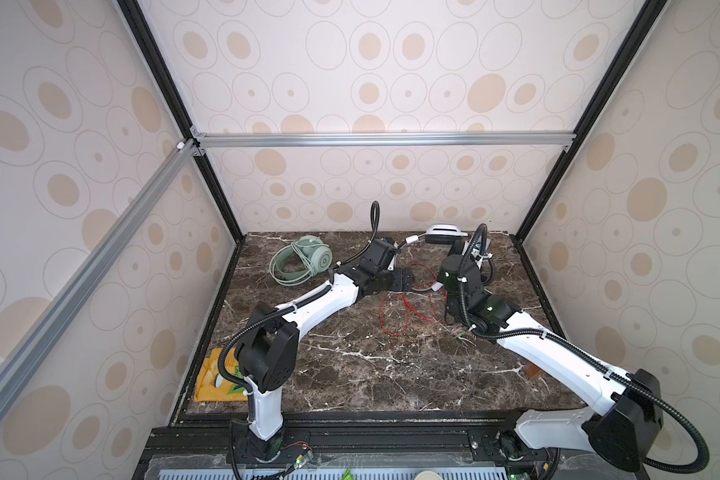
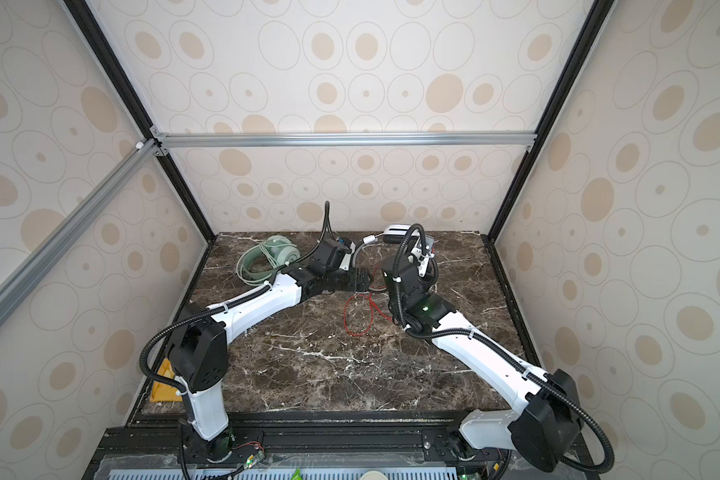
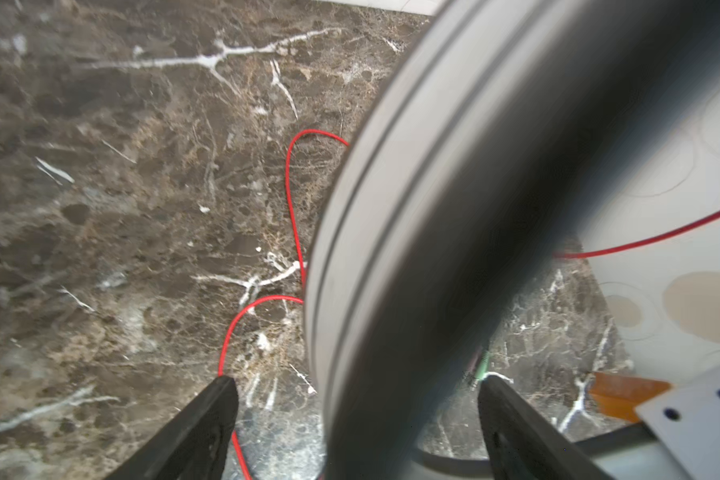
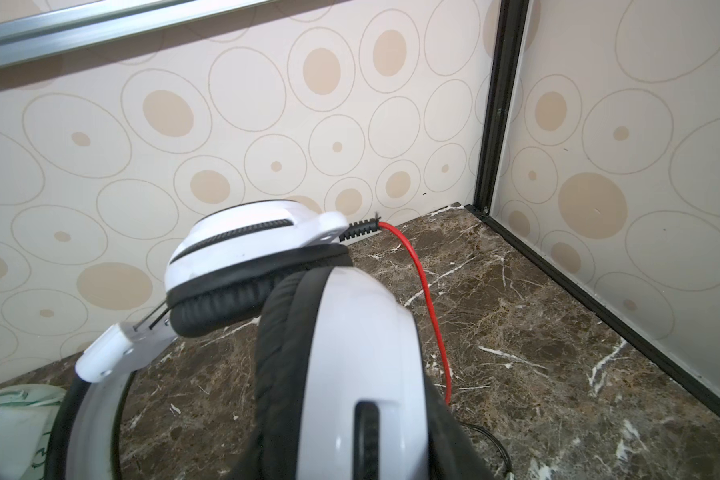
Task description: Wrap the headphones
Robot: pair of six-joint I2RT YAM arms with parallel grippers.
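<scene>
The white-and-black headphones (image 1: 443, 233) stand lifted at the back of the table, with my right gripper (image 1: 472, 249) shut on one ear cup (image 4: 362, 374). The second cup (image 4: 242, 257) hangs beyond it. Their thin red cord (image 1: 395, 316) leaves the far cup (image 4: 429, 299) and lies in loose loops on the marble. My left gripper (image 1: 404, 281) is open. The grey headband (image 3: 412, 249) passes between its two black fingers (image 3: 208, 424), with a gap on each side. The mint green headphones (image 1: 304, 259) lie at the back left with their pale cord coiled round them.
A yellow-orange packet (image 1: 217, 380) lies at the table's front left edge beside the left arm's base. Patterned walls and black frame posts (image 4: 491, 124) close in the back and sides. A small green plug (image 3: 481, 365) lies on the marble near the left gripper.
</scene>
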